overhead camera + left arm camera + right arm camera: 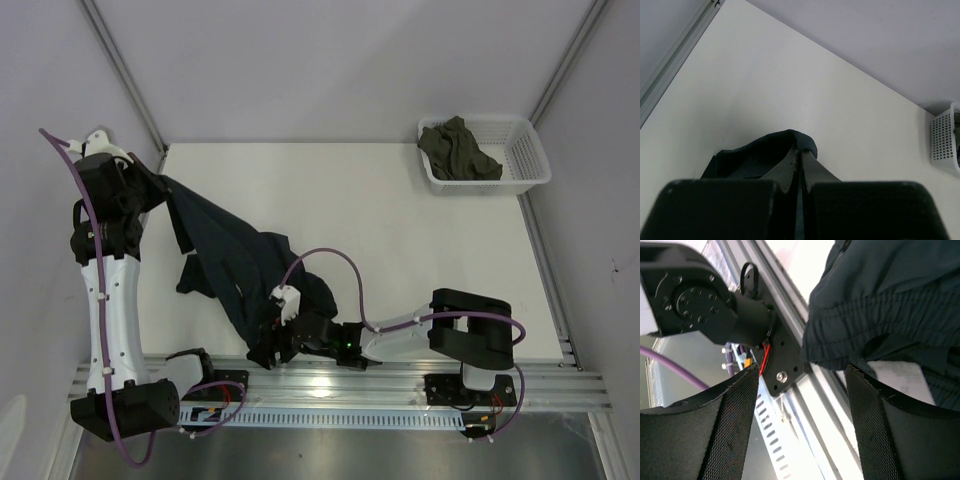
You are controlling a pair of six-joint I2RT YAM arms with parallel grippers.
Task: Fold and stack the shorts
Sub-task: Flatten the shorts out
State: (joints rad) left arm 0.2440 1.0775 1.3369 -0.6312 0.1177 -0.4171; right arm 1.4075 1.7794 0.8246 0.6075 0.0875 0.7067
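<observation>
**Top view.** The shorts hang as one dark teal-navy sheet. It runs from my left pincer, raised over the table's far left corner, down across the left half to the near edge. My right pincer lies low at that near edge, beside the cloth's lowest bunch. A white basket in the far right corner holds an olive garment.

**Left wrist view.** My left pincer is closed tight on a small fold of the shorts, with the fabric pinched flat between the jaws. The bare table runs beyond it.

**Right wrist view.** My right pincer stands wide apart with nothing between the fingers. The gathered elastic waistband is just ahead of them and spills over the aluminium rail, near the left arm's base.

**Handling (judgement).** The cloth is light, limp and thin. It will sag and slide rather than keep a shape, so a single pinch drags it into a rope. The waistband is the thickest and firmest part, so a corner of it looks like the best place for my right pincer to take hold. The two grips could then spread the cloth flat.

**Comparison.** Only the top view shows the whole drape and the whole basket. Only the wrist views show each grip and the waistband's gathers. I cannot find the cords or the label in any view.
</observation>
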